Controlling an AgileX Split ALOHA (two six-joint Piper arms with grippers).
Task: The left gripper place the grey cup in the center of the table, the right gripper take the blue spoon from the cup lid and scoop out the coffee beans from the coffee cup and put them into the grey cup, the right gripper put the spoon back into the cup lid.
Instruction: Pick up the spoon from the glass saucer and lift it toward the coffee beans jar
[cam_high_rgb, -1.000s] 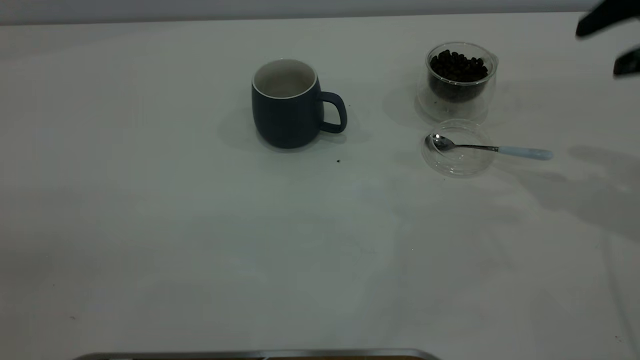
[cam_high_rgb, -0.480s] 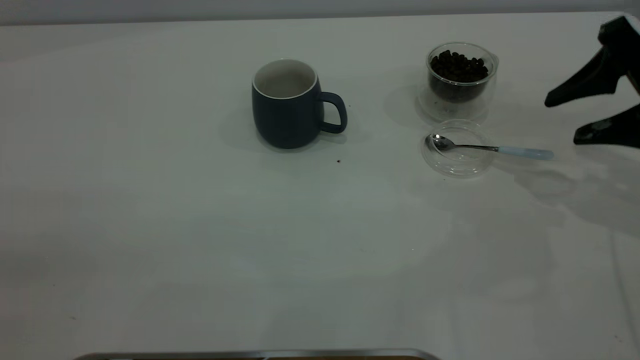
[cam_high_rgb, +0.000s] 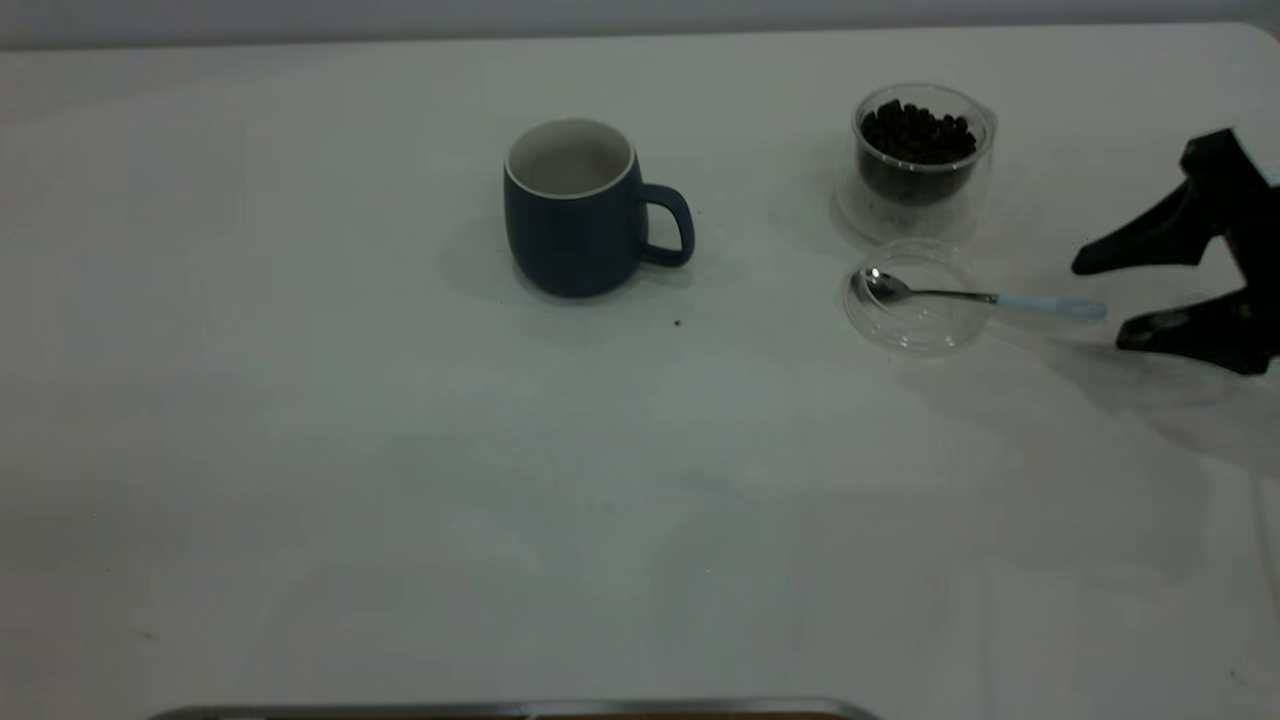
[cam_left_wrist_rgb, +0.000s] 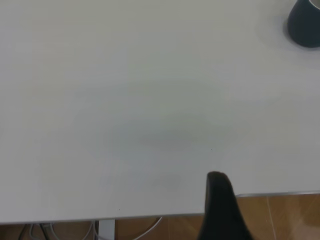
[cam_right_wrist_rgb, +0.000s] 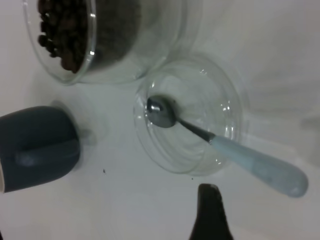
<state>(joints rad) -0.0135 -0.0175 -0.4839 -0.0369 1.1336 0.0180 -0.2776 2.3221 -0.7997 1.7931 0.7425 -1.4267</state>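
the black two-fingered right gripper (cam_high_rgb: 1098, 305) hangs with its fingers spread wide, just beside the pale-blue handle end of the small shiny metal blue spoon (cam_high_rgb: 985, 297), whose bowl rests in the flat clear round cup lid (cam_high_rgb: 915, 330) while the handle juts over the rim. to grip well, it should probably straddle the handle squarely and close gently so the lid does not skid. the clear double-walled glass coffee cup (cam_high_rgb: 920, 190) of dark coffee beans (cam_high_rgb: 917, 132) stands just behind the lid, and the rounded dark blue-grey cup (cam_high_rgb: 575, 225) sits mid-table (cam_high_rgb: 400, 450); of the left gripper (cam_left_wrist_rgb: 220, 210) only one finger shows, so i cannot tell its state.

so the right tool (cam_high_rgb: 1125, 303) dropped down from the top right corner and slid in, fingers spread apart, now sitting just beside the blue spoon (cam_high_rgb: 985, 297) handle end, low over the desk (cam_high_rgb: 400, 480).
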